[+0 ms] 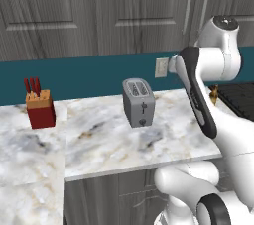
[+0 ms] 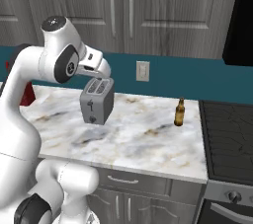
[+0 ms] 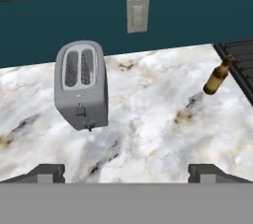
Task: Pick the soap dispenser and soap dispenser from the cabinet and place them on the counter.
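The grey wood-grain cabinet (image 1: 124, 11) (image 2: 163, 11) hangs above the counter with its doors shut, so the soap dispensers are hidden. The marbled counter (image 1: 109, 140) (image 2: 138, 139) (image 3: 153, 119) runs below it. My gripper (image 3: 127, 173) is open and empty, its two dark fingertips (image 3: 49, 172) spread wide. It hovers above the counter and looks down toward the back wall. In the right base view the hand (image 2: 96, 65) sits just above the toaster, well below the cabinet doors.
A silver toaster (image 1: 139, 102) (image 2: 97, 100) (image 3: 81, 85) stands mid-counter. A brown bottle (image 2: 179, 112) (image 3: 217, 77) stands near the black stove (image 2: 227, 134). A red knife block (image 1: 39, 107) sits far left. A wall outlet (image 3: 137, 15) is on the teal backsplash.
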